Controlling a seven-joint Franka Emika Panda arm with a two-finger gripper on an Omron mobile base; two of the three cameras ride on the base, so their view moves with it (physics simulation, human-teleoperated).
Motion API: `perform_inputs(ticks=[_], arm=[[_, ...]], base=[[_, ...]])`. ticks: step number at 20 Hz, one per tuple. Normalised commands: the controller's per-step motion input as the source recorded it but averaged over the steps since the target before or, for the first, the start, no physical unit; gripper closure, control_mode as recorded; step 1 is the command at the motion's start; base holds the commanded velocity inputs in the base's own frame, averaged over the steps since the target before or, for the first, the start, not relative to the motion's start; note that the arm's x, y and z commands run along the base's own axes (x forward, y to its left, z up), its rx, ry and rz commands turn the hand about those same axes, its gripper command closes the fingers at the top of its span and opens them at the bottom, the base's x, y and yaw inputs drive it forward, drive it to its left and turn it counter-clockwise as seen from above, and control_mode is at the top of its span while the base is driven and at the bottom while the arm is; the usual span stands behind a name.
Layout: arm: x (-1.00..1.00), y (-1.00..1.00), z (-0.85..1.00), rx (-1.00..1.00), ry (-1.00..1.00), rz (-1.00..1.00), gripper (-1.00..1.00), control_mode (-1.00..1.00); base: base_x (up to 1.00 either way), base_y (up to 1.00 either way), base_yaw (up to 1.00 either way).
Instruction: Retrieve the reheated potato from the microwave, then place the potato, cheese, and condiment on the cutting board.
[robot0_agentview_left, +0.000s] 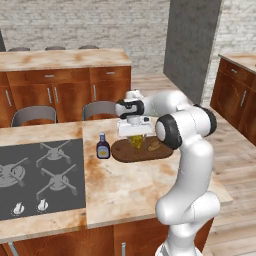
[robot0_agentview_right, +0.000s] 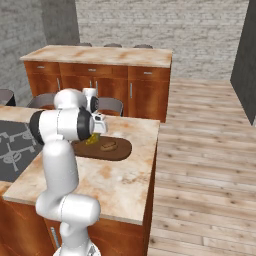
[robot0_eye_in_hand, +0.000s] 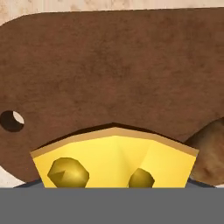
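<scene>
A: Looking at the cheese (robot0_eye_in_hand: 114, 158) first, we see the yellow wedge right under the hand, over the cutting board (robot0_eye_in_hand: 109, 65), with the potato (robot0_eye_in_hand: 209, 142) just beside it on the same board.

B: Agreed. From the left base view the cheese (robot0_agentview_left: 136, 141) sits at the gripper (robot0_agentview_left: 135, 136), over the middle of the cutting board (robot0_agentview_left: 125, 152), and the potato (robot0_agentview_left: 154, 146) lies on the board next to it. Can we tell whether the wedge is gripped?

A: We cannot. The fingertips are hidden, so whether the gripper is spread wide or pressing on the wedge is unclear. It may already rest on the wood.

B: Then one risk, as we judge it, is lifting away with a finger dragging the cheese, which could tip it or slide it off the board's edge.

A: Or nudge it into the potato, which is round and could roll off the board onto the counter (robot0_agentview_left: 130, 185).

B: And the condiment (robot0_agentview_left: 103, 147) stands on the counter just beside the board's end, away from the potato. It is tall and narrow; a wide swing of the arm towards it could knock it over before we grasp it.

A: So we would want a straight rise from the board before any sideways move.
</scene>
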Motion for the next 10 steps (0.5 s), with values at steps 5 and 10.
perform_inputs(ticks=[5,10], arm=[[0.02,-0.17,-0.21,0.01,0.0,0.12,1.0,-1.0],[-0.02,-0.1,-0.33,0.1,-0.02,0.04,1.0,-1.0]], base=[[0.0,0.0,0.0],[0.0,0.0,0.0]])
